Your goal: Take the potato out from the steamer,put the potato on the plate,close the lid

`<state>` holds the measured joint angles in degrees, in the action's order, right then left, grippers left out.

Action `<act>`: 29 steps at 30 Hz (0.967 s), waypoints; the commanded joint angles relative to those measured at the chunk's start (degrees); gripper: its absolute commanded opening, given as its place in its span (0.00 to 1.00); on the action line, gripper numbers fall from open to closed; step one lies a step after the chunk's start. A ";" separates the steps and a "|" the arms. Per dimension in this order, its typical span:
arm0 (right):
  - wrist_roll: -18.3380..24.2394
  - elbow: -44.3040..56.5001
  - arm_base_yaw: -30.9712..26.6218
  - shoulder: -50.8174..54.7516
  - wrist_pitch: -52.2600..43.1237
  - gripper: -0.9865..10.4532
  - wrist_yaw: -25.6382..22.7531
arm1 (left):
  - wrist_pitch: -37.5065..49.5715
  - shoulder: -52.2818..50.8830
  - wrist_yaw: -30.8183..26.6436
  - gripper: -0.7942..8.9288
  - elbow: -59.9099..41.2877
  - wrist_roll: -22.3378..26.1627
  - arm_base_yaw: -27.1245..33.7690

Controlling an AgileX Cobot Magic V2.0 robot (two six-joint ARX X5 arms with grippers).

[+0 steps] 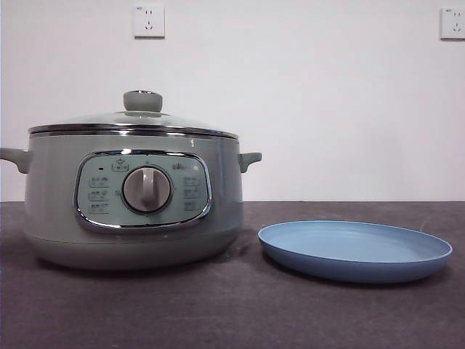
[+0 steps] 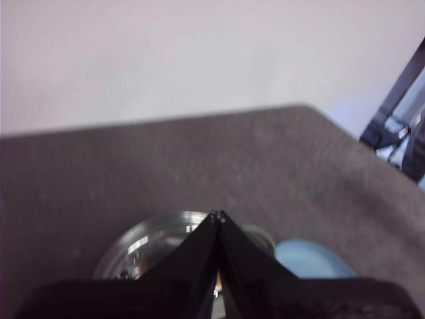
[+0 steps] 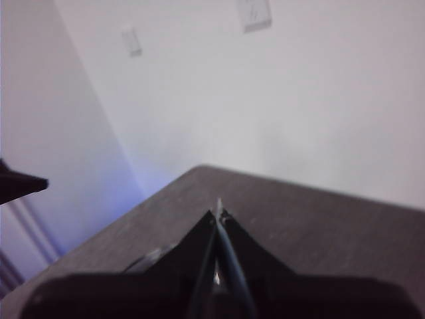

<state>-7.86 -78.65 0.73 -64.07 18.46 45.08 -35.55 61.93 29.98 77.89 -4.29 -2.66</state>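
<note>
**Lidded steamer and bare plate on the counter, both arms held away**

Front view: A pale sage-green steamer stands on the left of a dark grey counter. Its chrome-framed control panel faces the camera, with a round dial at its middle and a small handle on each side. The glass lid sits flat and closed on the pot's rim, its green knob upright on top. What is inside cannot be seen through the glass from this low angle, so the potato is not visible. Just to the right of the steamer, apart from it, lies the light-blue plate; nothing shows on it. Two white wall sockets sit high on the pale wall behind. No arm shows here.

Left wrist view: The left gripper hangs well above the counter, its black jaws pressed together at the tips and holding nothing. Below it part of the lid's chrome rim and glass shows beside the jaws, and next to that a piece of the blue plate.

Right wrist view: The right gripper is also raised, jaws pressed together and holding nothing, pointing toward the counter's far edge and the wall. The picture is blurred.
</note>
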 commanded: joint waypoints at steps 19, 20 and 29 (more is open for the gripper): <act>2.73 -1.03 2.73 -2.78 4.37 0.64 -2.21 | 2.99 10.45 -13.35 0.55 0.50 1.62 -14.38; 2.73 -1.03 2.82 -2.78 4.42 0.64 -2.19 | 2.93 11.37 -14.58 0.55 0.50 1.62 -15.28; 2.75 -1.03 2.82 -2.78 6.12 0.64 -2.19 | 0.20 20.28 -23.45 0.55 0.50 3.67 -20.28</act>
<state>-5.32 -79.31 3.42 -66.96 24.67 42.89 -35.03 81.34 7.33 78.35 -1.78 -22.68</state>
